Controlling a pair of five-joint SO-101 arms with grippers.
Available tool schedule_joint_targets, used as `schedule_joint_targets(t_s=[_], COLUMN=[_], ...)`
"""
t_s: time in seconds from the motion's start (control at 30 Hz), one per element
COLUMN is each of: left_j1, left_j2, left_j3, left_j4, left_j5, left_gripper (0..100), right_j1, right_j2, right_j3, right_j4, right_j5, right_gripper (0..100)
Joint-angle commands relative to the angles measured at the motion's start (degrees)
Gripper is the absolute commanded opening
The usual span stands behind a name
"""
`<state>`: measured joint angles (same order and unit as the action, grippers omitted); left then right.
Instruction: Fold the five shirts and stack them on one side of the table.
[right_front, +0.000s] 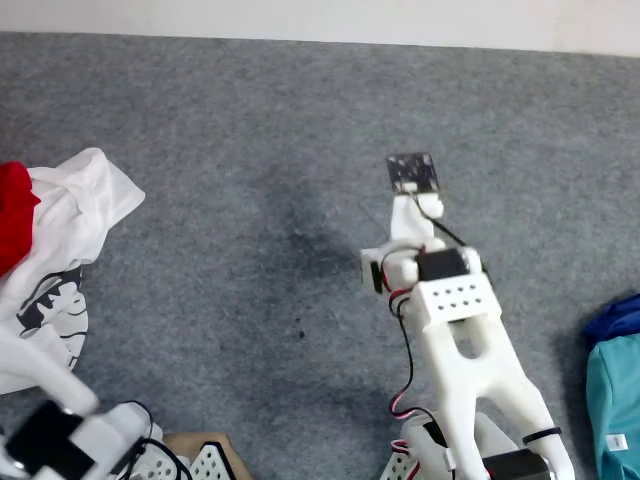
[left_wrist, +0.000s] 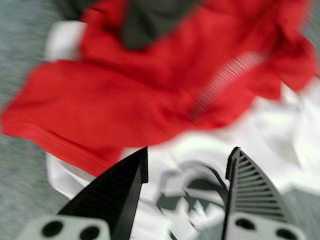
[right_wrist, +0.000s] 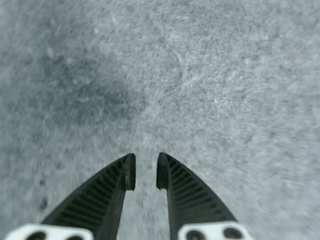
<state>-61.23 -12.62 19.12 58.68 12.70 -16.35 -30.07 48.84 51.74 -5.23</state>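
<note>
At the table's left edge lies a crumpled white shirt (right_front: 60, 260) with a black print, and a red shirt (right_front: 12, 215) rests on its far side. In the left wrist view my left gripper (left_wrist: 187, 157) is open just above the white shirt (left_wrist: 190, 165), with the red shirt (left_wrist: 125, 95) and a dark garment (left_wrist: 150, 20) beyond it. The left arm (right_front: 50, 440) sits at the lower left corner. The right arm (right_front: 455, 300) stands over the middle of the table. My right gripper (right_wrist: 145, 172) points down at bare grey cloth, its fingers a narrow gap apart and holding nothing.
A teal shirt (right_front: 618, 400) and a blue shirt (right_front: 615, 320) lie at the table's right edge. Grey felt (right_front: 250, 150) covers the table between the two piles. A brown board (right_front: 195, 440) shows near the left arm's base.
</note>
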Motion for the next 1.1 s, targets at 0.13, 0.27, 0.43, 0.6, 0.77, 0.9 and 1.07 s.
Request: schedule_joint_targets(t_s=[0.13, 0.27, 0.43, 0.6, 0.77, 0.9, 1.07], left_j1=[-4.26, -3.74, -1.36, 1.01, 3.12, 3.91, 3.47], left_j2=[13.32, 18.77, 22.11, 22.64, 22.64, 22.37, 22.81], left_j3=[-16.84, -19.56, -20.18, -19.3, -19.3, -19.3, -18.86], left_j4=[0.18, 0.18, 0.18, 2.02, 8.26, 12.75, 13.19], left_j5=[-0.18, -0.09, -0.09, -0.09, -0.09, -0.26, -0.44], left_gripper=[27, 27, 27, 27, 27, 27, 16], right_j1=[-0.57, -0.48, -0.48, -0.48, -0.48, -0.4, 1.63], right_j2=[-2.15, -2.15, -2.24, -2.24, -2.24, -2.24, -2.24], right_j3=[8.48, 8.57, 8.57, 8.57, 8.66, 8.66, 8.57], right_j4=[-10.33, -10.42, -10.51, -10.51, -10.51, -10.51, -10.51], right_j5=[-1.49, -1.41, 2.11, 2.11, 2.11, 2.11, 2.11], right_gripper=[9.2, 9.2, 9.2, 9.2, 9.2, 9.2, 9.2])
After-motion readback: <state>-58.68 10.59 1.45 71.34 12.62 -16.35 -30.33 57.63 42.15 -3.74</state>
